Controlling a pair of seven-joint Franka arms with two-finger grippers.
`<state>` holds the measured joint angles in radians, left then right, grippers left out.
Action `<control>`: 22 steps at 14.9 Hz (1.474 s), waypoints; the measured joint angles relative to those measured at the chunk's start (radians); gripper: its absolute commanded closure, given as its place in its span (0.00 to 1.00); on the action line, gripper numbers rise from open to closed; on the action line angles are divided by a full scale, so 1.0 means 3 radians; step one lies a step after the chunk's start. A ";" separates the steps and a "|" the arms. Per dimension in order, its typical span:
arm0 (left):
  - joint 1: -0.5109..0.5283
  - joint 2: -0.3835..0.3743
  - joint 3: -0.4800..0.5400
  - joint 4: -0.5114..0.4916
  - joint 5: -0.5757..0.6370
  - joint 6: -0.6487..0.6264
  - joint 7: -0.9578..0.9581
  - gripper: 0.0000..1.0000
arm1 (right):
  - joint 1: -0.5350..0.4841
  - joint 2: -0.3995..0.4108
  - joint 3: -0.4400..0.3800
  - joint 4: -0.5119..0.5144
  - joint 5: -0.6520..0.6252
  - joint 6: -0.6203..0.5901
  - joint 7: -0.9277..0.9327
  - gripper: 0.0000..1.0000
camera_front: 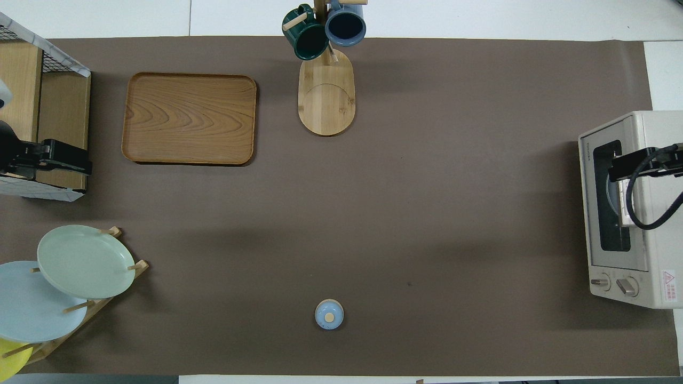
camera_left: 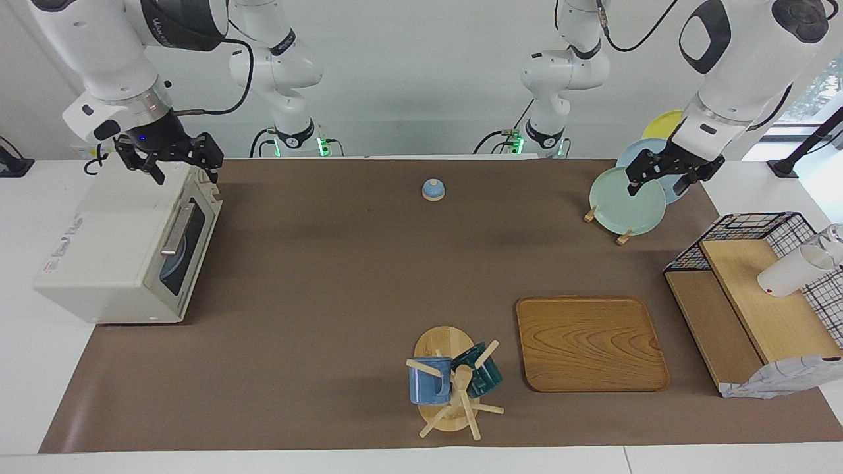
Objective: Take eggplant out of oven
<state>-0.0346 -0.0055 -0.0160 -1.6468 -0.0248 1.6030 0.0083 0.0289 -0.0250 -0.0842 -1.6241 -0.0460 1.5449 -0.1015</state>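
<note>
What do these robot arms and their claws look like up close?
Both arms are glossy white, built from rounded segments with black bands at the joints. Black cables loop along them, and green lights glow at their bases. The right gripper and left gripper are black, angular, two-fingered claws on silvery wrist collars.

The oven's (camera_left: 125,253) dark glass door only partly hides its inside; the yellow plate (camera_front: 8,358) is cut off at the edge

Table (camera_left: 329,263) – brown mat, oven (camera_left: 125,257), wooden tray (camera_left: 589,342).
</note>
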 measured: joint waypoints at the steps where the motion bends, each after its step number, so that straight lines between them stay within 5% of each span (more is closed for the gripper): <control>1: 0.0000 0.0000 0.0000 0.0000 0.0000 0.0000 0.0000 0.00 | 0.0000 0.0000 0.0000 0.0000 0.0000 0.0000 0.0000 0.00; 6: 0.0000 0.0000 0.0000 0.0000 0.0000 0.0000 0.0000 0.00 | -0.0006 0.0000 -0.0005 -0.0002 0.0000 0.0000 0.0001 0.00; 8: 0.0000 0.0000 0.0000 0.0000 0.0000 0.0000 0.0000 0.00 | -0.0002 -0.0001 -0.0006 -0.0011 0.0000 0.0000 0.0001 0.88; 9: 0.0000 0.0000 0.0000 0.0000 0.0000 0.0000 0.0000 0.00 | -0.0001 -0.0003 -0.0005 -0.0025 0.0000 0.0000 0.0001 1.00; 16: 0.0000 0.0000 0.0000 0.0000 0.0000 0.0000 0.0000 0.00 | -0.0149 -0.0218 -0.0027 -0.0954 -0.0133 0.0915 -0.0084 1.00; 22: 0.0000 0.0000 0.0000 0.0000 0.0000 0.0000 0.0000 0.00 | -0.0256 -0.0056 -0.0037 -0.1105 -0.0464 0.1102 0.0244 1.00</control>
<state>-0.0346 -0.0055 -0.0160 -1.6468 -0.0248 1.6030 0.0082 -0.0480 -0.0416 -0.0953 -1.9557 -0.1852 1.8755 -0.0283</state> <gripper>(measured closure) 0.000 0.991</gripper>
